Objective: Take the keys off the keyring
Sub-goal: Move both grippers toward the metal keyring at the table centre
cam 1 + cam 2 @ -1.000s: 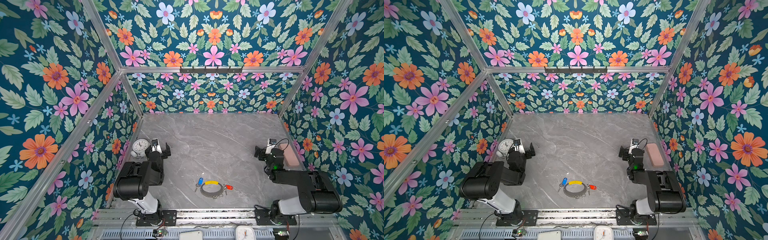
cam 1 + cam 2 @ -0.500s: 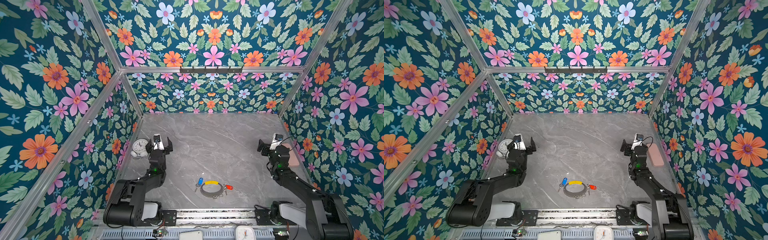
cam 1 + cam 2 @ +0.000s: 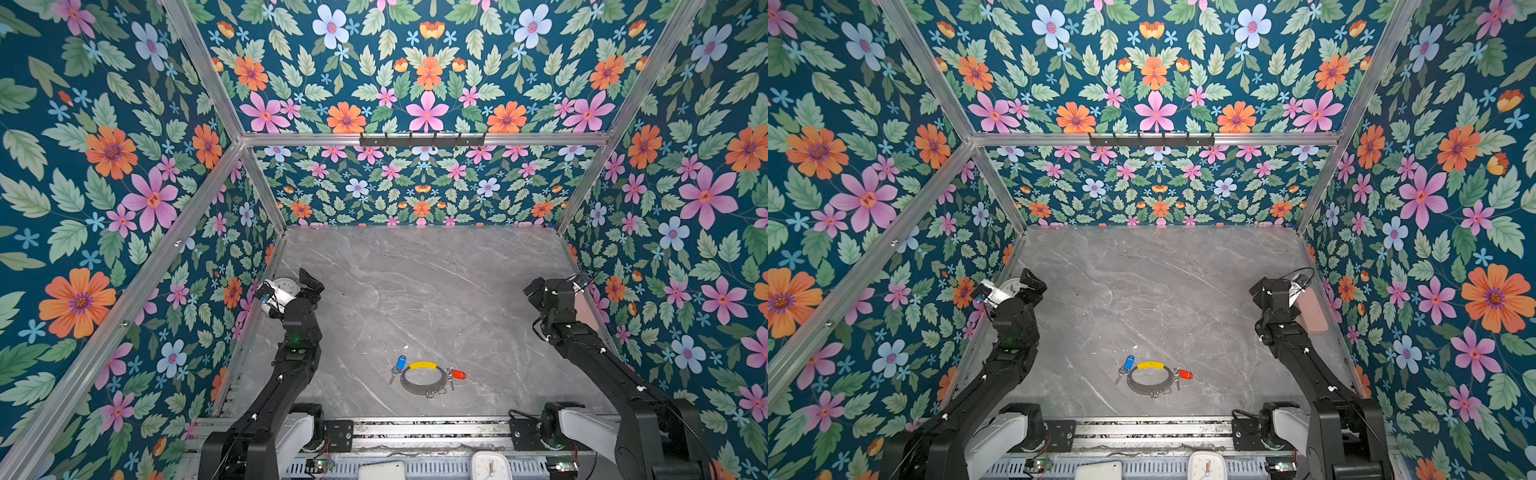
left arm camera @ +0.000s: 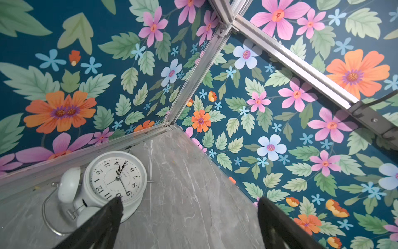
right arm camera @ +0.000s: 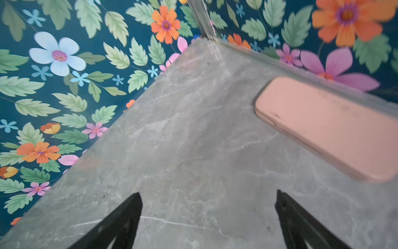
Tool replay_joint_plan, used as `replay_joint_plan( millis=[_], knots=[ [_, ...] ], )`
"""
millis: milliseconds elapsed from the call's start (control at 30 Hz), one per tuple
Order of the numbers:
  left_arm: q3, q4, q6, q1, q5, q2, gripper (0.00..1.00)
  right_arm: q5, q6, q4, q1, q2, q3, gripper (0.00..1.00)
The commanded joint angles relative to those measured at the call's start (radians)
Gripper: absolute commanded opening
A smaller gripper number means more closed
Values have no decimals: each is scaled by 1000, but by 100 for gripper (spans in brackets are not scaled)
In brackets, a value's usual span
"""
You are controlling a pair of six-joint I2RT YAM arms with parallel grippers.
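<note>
The keyring [image 3: 404, 380] [image 3: 1130, 380], a grey hoop with a yellow sleeve [image 3: 423, 365], lies flat near the table's front edge in both top views. A key with a blue tag [image 3: 400, 362] [image 3: 1128, 363] hangs at its left, and a key with a red tag [image 3: 457, 375] [image 3: 1185, 375] at its right. My left gripper [image 3: 293, 286] [image 4: 189, 200] hovers open far to the left, by the clock. Over the right side my right gripper [image 3: 555, 286] [image 5: 208, 194] is also open. Both are empty and well behind the keyring. Neither wrist view shows the keys.
A round white alarm clock [image 3: 284, 286] [image 4: 117, 176] lies by the left wall under my left gripper. A pink flat case [image 3: 1310, 309] [image 5: 323, 127] lies along the right wall. Small split rings [image 3: 432, 395] hang at the hoop's front. Floral walls close in three sides.
Both arms have unfolded and stretched out, carrying the grippers higher and a little toward the back. The keyring and keys have not moved.
</note>
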Motion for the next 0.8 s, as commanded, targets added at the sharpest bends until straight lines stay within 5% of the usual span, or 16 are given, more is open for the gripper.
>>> replay_joint_plan(
  millis=[0, 233, 433, 767],
  knots=[
    [11, -81, -91, 2, 90, -25, 100, -124, 65, 88, 4, -7, -37, 98],
    [-29, -100, -130, 1, 379, -47, 100, -251, -78, -158, 132, -17, 63, 92],
    [-39, -232, -100, -25, 628, -44, 83, -311, -179, -283, 330, -75, 47, 82],
    [-64, -367, -28, -295, 597, -38, 76, -316, -262, -390, 696, -27, 42, 61]
  ],
)
